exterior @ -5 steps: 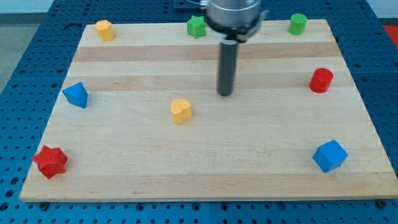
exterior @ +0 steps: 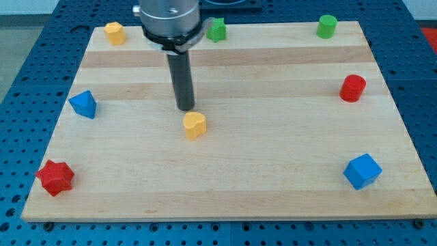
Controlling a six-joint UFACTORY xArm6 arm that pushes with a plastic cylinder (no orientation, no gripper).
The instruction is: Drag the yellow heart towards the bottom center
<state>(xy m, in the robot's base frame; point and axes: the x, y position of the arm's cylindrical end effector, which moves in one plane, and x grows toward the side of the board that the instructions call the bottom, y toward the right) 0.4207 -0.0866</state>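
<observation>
Yellow heart [exterior: 194, 126]: lies left of the board's middle, about halfway between the view's top and bottom; its two lobes face the view's upper right and its narrower end the lower left, so the long axis runs on that diagonal, though the block is small and this reading is rough.
My tip [exterior: 186, 108]: a bare rod end with nothing to open or close, standing upright just above the heart toward the view's top and a little to its left; it is very close to the heart's upper edge, but whether they touch cannot be told.
Wooden board [exterior: 273, 178]: pale, striped, carrying all the blocks.
Blue block [exterior: 83, 104]: near the left edge, level with my tip.
Red star-like block [exterior: 54, 177]: bottom left corner.
Blue cube [exterior: 362, 171]: bottom right.
Red cylinder [exterior: 353, 88]: right edge.
Green cylinder [exterior: 327, 26]: top right.
Green block [exterior: 216, 29]: top centre, beside the arm's body.
Yellow block [exterior: 115, 32]: top left.
</observation>
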